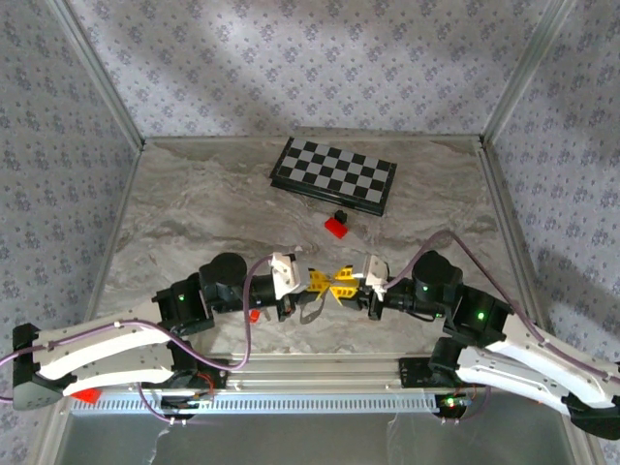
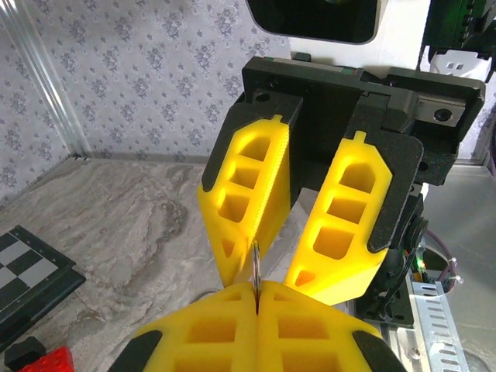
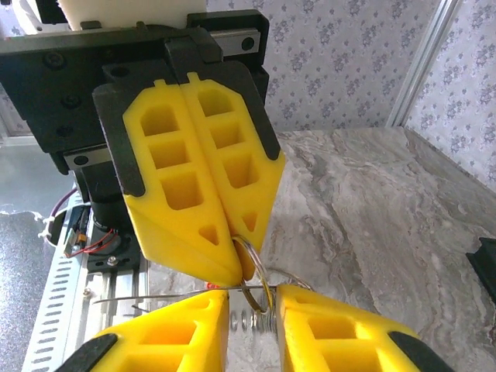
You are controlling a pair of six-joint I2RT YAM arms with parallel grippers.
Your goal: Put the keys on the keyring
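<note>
Two grippers are seen tip to tip above the near middle of the marbled table (image 1: 194,208). The left gripper (image 2: 256,304) is pressed together, and the keyring (image 2: 254,267), a thin silvery loop, is pinched edge-on at its fingertips. From the right wrist view the loop is seen curving down out of those closed tips into the gap of the right gripper (image 3: 252,310), whose fingers (image 3: 174,333) are held apart on either side of it. Whether they touch the loop cannot be told. A small red-orange piece, possibly a key (image 1: 254,315), is seen on the table just beside the left wrist, apart from the loop. A chessboard (image 1: 334,174) is laid at the far side, with a red block (image 1: 336,229) just in front of it.
</note>
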